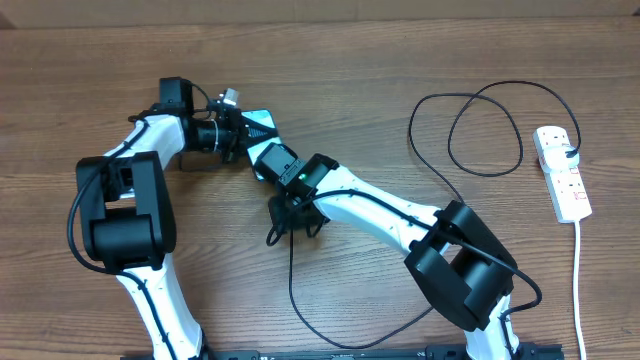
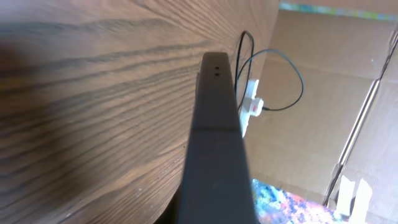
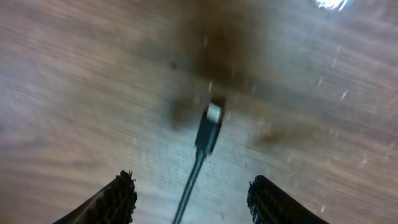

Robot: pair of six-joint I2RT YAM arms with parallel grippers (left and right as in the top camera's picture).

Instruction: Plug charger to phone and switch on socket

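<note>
My left gripper (image 1: 238, 136) is shut on the phone (image 1: 262, 122), whose teal screen shows just past it. The right arm's wrist hides part of the phone. In the left wrist view the phone (image 2: 214, 143) is a dark slab seen edge-on, and my own fingers are hidden. My right gripper (image 1: 295, 213) is open over the table, just in front of the phone. Between its fingers (image 3: 119, 200) lies the charger plug (image 3: 210, 127), loose and blurred, touching neither pad. The charger cable (image 1: 292, 280) curves along the front and loops to the socket (image 1: 562, 172) at the far right.
The socket's white cord (image 1: 578, 290) runs down the right edge of the table. In the left wrist view the socket (image 2: 251, 102) and a cable loop (image 2: 297, 74) lie far off. Cardboard walls stand beyond the table.
</note>
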